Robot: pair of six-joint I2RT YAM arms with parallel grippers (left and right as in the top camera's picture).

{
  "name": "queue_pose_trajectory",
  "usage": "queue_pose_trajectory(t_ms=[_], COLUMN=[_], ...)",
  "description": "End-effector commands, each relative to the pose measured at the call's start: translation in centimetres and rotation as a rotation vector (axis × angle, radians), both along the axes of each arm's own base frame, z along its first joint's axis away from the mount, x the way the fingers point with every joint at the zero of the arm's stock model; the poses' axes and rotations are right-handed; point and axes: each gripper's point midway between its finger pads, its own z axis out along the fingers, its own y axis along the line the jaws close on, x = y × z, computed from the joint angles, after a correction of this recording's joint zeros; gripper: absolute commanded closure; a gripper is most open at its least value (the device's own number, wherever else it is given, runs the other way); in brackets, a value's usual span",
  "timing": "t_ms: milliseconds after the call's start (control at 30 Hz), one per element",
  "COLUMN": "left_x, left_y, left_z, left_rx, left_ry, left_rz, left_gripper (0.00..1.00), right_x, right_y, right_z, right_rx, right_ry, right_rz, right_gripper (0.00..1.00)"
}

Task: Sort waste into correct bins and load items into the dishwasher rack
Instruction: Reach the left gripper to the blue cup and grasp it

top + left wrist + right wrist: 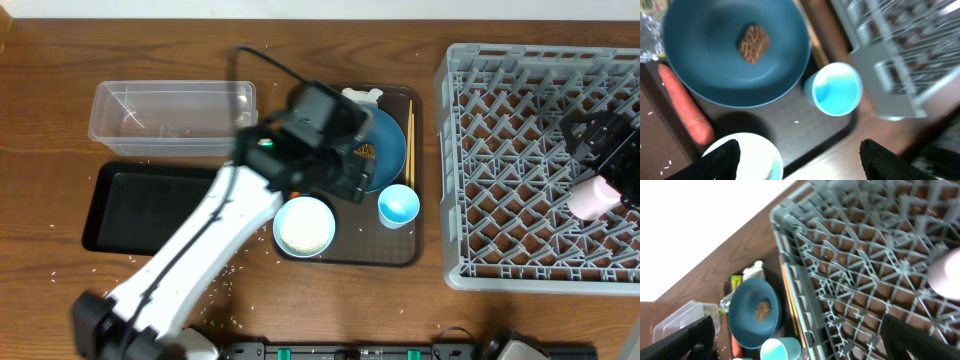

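Left gripper (799, 152): jaws spread wide, nothing between the fingers (722, 160). It hangs over the near part of the brown serving tray (805, 130).

Items around the left gripper, wrist view:
- Blue-lined cup (836, 89): just ahead and slightly right, upright on the serving tray, apart from both fingers.
- Dark-blue dish (715, 65): ahead and left, with its rim just beside the cup. A brown food lump (754, 44) lies inside it.
- Carrot (685, 105): left of the gripper, along the dish's outer edge.
- White bowl (747, 160): directly beside the left finger, partly under it.
- Crumpled foil (649, 37): far left, beyond the dish.
- Grey rack (900, 65): ahead and right, past the serving tray's edge.

Right gripper (797, 330): jaws spread fully, holding nothing. It hangs above the rack floor.

Items around the right gripper:
- Pink-lined cup (947, 275): ahead and right, lying in the rack, clear of both fingers.
- Wooden chopsticks (409, 140): to its left, outside the rack wall, along the serving tray's right edge.

Overhead view, beyond the left gripper:
- White tissue (362, 96): at the serving tray's far edge.
- Clear tub (170, 118) and black tray (150, 205): well to the left, side by side on the table (50, 80).
- Loose rice (225, 275): scattered on the table near the left arm.
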Motion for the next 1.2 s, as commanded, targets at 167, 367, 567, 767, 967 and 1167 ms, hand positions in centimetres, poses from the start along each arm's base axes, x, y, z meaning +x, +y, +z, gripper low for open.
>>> queue_pose_trajectory(t_ms=[167, 367, 567, 767, 967, 1167], left_x=[-1.0, -1.8, -2.3, -2.7, -3.0, -3.7], left_y=[-3.8, -5.5, -6.3, -6.2, -6.1, -5.3], left_z=[-7.1, -10.0, -12.0, -14.6, -14.5, -11.5], left_rx=[0.127, 0.159, 0.187, 0.231, 0.232, 0.223], left_ry=[0.086, 0.122, 0.141, 0.188, 0.201, 0.196], left_rz=[-0.059, -0.092, -0.114, -0.120, -0.120, -0.115], left_gripper=[0.31, 0.41, 0.50, 0.66, 0.94, 0.94], right_x=[-0.5, -0.6, -0.6, -0.5, -0.5, -0.5], right_y=[-1.0, -0.9, -0.9, -0.9, -0.9, -1.0], right_z=[-0.8, -0.9, -1.0, -0.9, -0.9, -0.8], right_rx=[-0.008, -0.003, -0.003, -0.004, -0.005, -0.009], right_ry=[0.061, 0.071, 0.071, 0.069, 0.068, 0.064], right_rz=[-0.089, -0.088, -0.089, -0.089, -0.089, -0.086], right_gripper=[0.01, 0.01, 0.01, 0.01, 0.01, 0.01])
